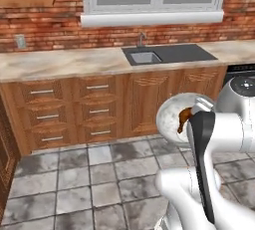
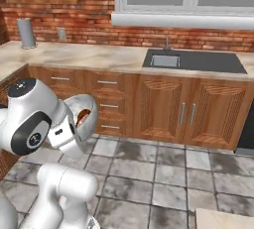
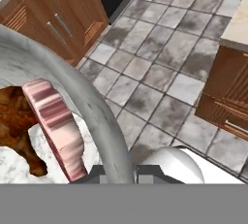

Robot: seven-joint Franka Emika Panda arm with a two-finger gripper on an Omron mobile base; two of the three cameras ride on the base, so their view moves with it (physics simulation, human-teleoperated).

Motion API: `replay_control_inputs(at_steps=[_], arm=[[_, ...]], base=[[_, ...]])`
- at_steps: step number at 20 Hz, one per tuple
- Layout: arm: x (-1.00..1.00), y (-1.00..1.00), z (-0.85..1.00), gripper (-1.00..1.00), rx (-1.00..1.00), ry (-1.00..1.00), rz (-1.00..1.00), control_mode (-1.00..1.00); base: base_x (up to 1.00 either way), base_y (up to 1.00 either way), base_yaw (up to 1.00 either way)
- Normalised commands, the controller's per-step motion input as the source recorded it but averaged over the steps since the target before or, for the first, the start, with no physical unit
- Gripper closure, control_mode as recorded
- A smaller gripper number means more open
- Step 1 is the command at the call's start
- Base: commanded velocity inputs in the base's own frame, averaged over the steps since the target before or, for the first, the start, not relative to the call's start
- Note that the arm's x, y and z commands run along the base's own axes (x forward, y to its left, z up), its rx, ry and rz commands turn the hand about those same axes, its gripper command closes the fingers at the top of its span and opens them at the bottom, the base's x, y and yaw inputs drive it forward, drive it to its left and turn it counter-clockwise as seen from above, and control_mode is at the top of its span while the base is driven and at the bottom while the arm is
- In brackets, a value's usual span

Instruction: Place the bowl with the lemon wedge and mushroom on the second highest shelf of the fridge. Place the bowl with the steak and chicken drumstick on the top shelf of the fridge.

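We had the gripper clamped tight on the rim of the bowl, jaws held well apart by the thick grey wall between them. The bowl hung in the air off the hand, well above the tiled floor, with the steak lying just inside the rim beside the fingers and the chicken drumstick farther in, away from the grip.

From the left base view we saw the bowl carried out in front of the arm, tipped so its mouth faced sideways, the brown drumstick showing inside. From the right base view the bowl sat close against the wrist, something reddish peeking from its mouth.

We judged this a stiff, hard-walled bowl, probably ceramic or stone-look, so the rim would not flex under the pinch. The trouble was balance: a one-sided rim grip left the whole weight hanging off the fingers, and two pieces of meat made that weight real. The glazed wall looked smooth, so it could pivot or slide in the jaws. With the bowl tilted, the loose steak and drumstick could shift or roll out. A level carry looked wise to us, and a slow one, toward the fridge's top shelf.
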Motion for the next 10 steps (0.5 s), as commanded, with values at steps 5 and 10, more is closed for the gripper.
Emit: replay_control_inputs(at_steps=[5,10], arm=[[0.0,0.0,0.0,1.0,0.0,0.0,0.0,1.0],[0.0,0.0,0.0,1.0,0.0,0.0,0.0,1.0]], base=[[0.97,-0.04,-0.53],[0.72,0.0,-0.64]])
